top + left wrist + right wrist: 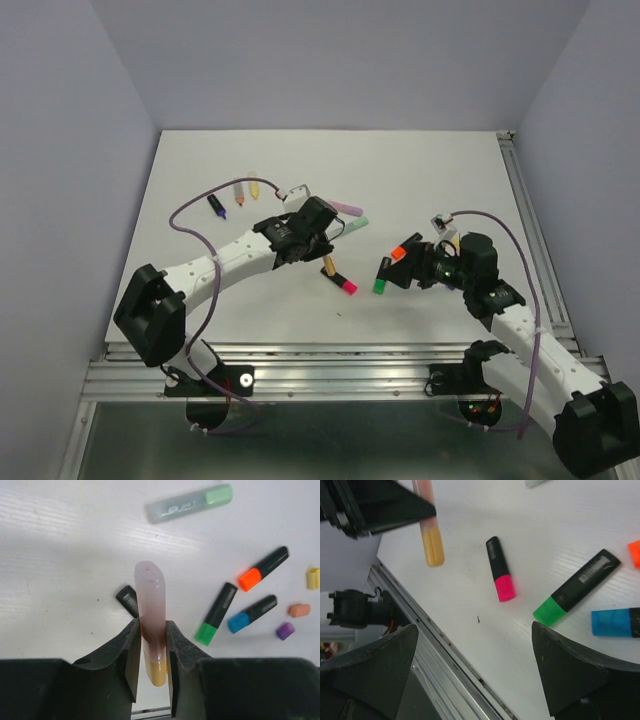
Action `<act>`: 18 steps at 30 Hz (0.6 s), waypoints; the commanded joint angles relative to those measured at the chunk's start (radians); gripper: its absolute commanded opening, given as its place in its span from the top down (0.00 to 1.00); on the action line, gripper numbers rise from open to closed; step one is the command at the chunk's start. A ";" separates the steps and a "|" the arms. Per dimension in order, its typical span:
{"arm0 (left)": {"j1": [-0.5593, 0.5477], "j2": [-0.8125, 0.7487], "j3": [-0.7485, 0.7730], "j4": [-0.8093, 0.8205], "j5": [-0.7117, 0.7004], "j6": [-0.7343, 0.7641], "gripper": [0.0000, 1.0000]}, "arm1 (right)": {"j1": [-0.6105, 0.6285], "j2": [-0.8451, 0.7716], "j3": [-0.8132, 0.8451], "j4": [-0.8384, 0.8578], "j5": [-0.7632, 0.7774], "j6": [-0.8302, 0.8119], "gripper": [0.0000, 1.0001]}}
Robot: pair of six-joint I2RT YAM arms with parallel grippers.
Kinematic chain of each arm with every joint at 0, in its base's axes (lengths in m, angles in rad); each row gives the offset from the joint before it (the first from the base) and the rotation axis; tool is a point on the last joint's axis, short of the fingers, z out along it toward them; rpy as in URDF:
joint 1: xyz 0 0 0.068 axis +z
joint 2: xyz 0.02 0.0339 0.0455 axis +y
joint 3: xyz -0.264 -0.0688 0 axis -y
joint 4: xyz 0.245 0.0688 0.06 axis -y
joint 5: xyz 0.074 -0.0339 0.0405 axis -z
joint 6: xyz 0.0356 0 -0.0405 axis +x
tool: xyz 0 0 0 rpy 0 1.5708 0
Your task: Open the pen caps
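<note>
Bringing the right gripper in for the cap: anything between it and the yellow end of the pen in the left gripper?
Nothing visible. The open right gripper has free air to the yellow end of the held pen; the pink-capped pen lies flat on the table below.

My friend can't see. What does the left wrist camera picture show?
The left claw grips a pale pink pen with a yellow end over the white table. Beyond lie a grey pen with a mint cap, black pens capped orange, green and blue, and three loose caps.
</note>
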 commanded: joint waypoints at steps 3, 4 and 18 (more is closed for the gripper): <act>0.016 0.062 0.205 -0.009 -0.103 -0.099 1.00 | 0.317 0.102 0.175 0.017 0.166 -0.130 0.00; 0.016 0.082 0.236 -0.040 -0.104 -0.107 1.00 | 0.351 0.130 0.194 0.020 0.190 -0.139 0.00; 0.016 0.024 0.183 0.049 0.020 -0.148 1.00 | 0.452 0.442 0.357 0.222 0.454 -0.201 0.00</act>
